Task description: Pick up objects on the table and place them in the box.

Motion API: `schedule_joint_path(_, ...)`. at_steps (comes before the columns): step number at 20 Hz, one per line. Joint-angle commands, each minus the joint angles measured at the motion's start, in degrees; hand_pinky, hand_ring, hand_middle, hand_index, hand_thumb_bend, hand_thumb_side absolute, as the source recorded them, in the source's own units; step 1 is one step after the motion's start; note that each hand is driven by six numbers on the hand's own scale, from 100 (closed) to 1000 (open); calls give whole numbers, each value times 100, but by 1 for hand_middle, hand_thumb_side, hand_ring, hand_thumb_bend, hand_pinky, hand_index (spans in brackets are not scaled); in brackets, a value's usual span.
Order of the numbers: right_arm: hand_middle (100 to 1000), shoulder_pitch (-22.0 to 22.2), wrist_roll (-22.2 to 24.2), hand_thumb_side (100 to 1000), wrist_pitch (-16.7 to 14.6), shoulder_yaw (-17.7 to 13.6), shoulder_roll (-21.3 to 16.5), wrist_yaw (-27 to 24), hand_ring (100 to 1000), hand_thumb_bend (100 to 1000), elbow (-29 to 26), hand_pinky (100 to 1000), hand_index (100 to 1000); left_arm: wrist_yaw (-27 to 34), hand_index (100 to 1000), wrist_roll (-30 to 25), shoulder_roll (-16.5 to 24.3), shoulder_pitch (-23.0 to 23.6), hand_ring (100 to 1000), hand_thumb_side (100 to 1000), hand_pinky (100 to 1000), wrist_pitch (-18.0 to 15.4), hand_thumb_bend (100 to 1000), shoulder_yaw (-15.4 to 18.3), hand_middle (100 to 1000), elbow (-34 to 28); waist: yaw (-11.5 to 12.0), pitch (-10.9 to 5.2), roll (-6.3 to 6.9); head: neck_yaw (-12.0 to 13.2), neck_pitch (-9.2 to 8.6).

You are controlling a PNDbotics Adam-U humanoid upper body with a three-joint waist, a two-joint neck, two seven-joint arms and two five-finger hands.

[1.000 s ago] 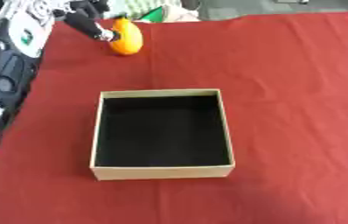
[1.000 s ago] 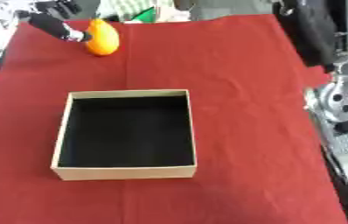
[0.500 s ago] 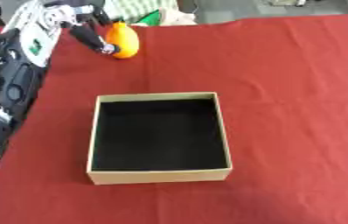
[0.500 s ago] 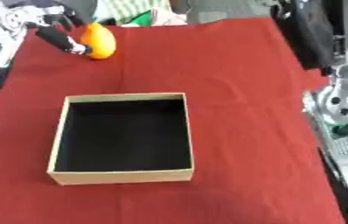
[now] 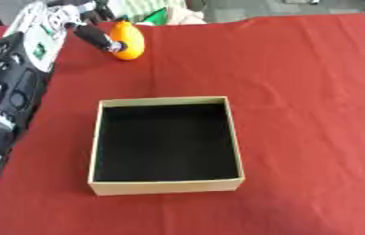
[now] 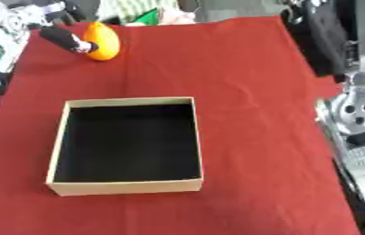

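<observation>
Open cardboard box with dark interior holds nothing visible, while the smooth orange fruit sits at the red table's far-left, open left hand touching it.

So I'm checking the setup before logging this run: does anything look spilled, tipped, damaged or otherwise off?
Nothing stands out. The box sits upright and empty on the red cloth, its walls intact. The orange object lies at the far left of the cloth, with the left hand touching it. No spill shows.
</observation>
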Motion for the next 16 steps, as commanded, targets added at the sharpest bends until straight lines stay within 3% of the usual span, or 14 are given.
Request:
schedule_joint_path(1,798,-112,17,821,3,-11,-83,-52,839,100,-103,916,921,-81,863,172,56,-191,838,356,615,71,453,77,816,-79,-19,-95,4,25,-98)
schedule_joint_path(11,798,-176,-13,831,20,17,-146,-106,840,100,-103,919,923,44,866,305,90,-281,833,365,609,218,418,193,812,-25,-62,103,22,92,-277)
schedule_joint_path(16,799,-186,-50,836,33,24,-169,-133,840,100,-103,920,924,307,824,265,59,-290,782,354,526,238,298,201,749,-23,-63,197,21,107,-338)
